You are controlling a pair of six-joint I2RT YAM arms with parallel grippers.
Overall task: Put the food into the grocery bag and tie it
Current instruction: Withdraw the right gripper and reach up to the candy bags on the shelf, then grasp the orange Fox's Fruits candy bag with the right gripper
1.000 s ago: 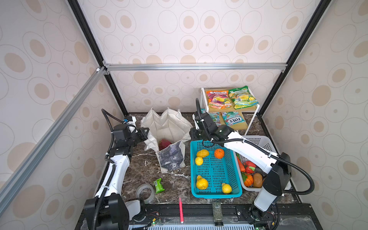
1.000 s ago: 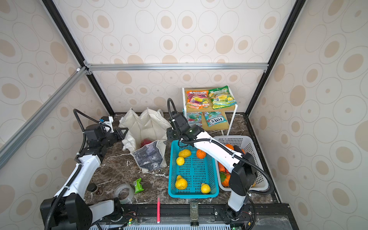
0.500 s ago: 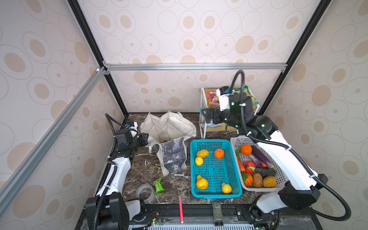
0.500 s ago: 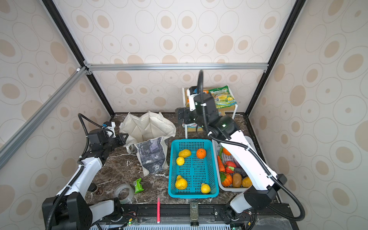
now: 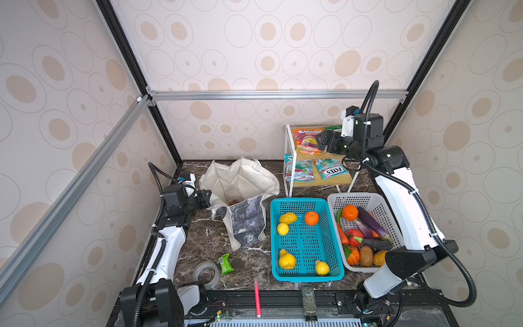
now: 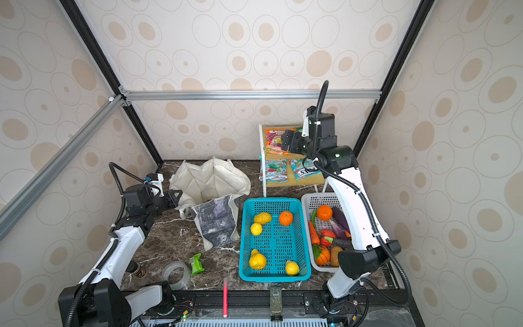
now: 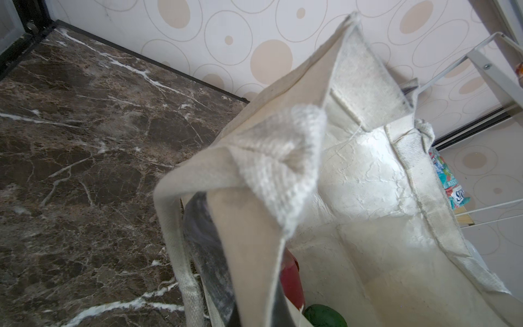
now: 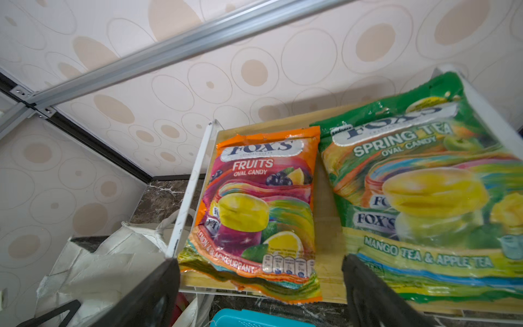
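The cream grocery bag (image 5: 240, 181) (image 6: 212, 181) stands open at the back left of the marble table. My left gripper (image 5: 208, 198) is shut on its left rim, and the cloth (image 7: 368, 198) fills the left wrist view and hides the jaws. Inside the bag lie a red-pink fruit (image 7: 291, 280) and a dark green round fruit (image 7: 322, 317). My right gripper (image 8: 260, 283) (image 5: 322, 141) hovers open over the rack's top shelf. Its fingers stand on either side of the near end of the orange-pink packet (image 8: 263, 203), not touching it. A green-yellow packet (image 8: 418, 184) lies beside that one.
The white rack's lower shelf holds two more packets (image 5: 300, 170). In front of it stand a teal basket (image 5: 297, 200) with yellow and orange fruit and a white basket (image 5: 353, 195) of vegetables. A tape roll (image 5: 205, 273), a small green packet (image 5: 225, 263) and a red pen (image 5: 257, 297) lie near the front edge.
My right arm swung up from beside the bag's right rim to the rack's top shelf, with its jaws spread wider. The left gripper kept its hold on the bag.
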